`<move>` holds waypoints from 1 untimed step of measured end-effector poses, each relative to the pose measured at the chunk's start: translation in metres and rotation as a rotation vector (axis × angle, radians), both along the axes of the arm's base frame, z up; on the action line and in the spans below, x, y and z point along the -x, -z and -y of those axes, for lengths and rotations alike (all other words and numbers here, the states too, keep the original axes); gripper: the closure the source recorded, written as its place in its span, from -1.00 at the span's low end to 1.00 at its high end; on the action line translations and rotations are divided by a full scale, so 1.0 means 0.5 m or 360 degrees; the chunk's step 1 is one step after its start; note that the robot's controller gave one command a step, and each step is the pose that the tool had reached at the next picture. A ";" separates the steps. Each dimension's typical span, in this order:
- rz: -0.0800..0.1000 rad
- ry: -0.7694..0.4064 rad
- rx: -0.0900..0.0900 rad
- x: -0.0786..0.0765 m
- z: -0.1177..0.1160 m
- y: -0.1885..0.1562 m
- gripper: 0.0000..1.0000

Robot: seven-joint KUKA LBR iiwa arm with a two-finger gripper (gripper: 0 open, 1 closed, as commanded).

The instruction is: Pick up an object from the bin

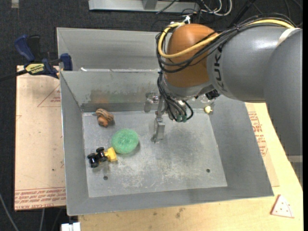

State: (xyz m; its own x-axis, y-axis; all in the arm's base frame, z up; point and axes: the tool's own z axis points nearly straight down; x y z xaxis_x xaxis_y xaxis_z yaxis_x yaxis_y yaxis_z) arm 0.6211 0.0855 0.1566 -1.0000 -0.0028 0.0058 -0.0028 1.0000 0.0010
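The gripper (157, 130) hangs over bare floor mid-bin (192, 167); I cannot tell whether it is spread or closed. A green disc (125, 141) lies just beside it at 8 o'clock. A brown lump (104, 118) sits at the disc's 10 o'clock, a yellow-black toy (102, 157) at its 8.

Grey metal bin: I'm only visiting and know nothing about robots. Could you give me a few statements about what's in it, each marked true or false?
1. The green round disc lies in the left half of the grey metal bin. True.
2. The small brown lump lies nearer the front wall than the disc. False: it lies behind the disc, nearer the back wall.
3. The small yellow-and-black toy lies just in front and to the left of the disc. True.
4. The grey robot arm reaches in from the left. False: it comes from the right.
5. Dozens of things are heaped in the bin. False: three lie there, all apart from a heap.
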 end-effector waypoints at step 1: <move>0.0010 0.0002 -0.0001 -0.002 0.001 -0.010 -1.00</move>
State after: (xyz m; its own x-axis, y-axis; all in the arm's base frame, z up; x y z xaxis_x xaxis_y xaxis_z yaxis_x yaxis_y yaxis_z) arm 0.6221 0.0852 0.1614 -1.0000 -0.0015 -0.0008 -0.0015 1.0000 0.0016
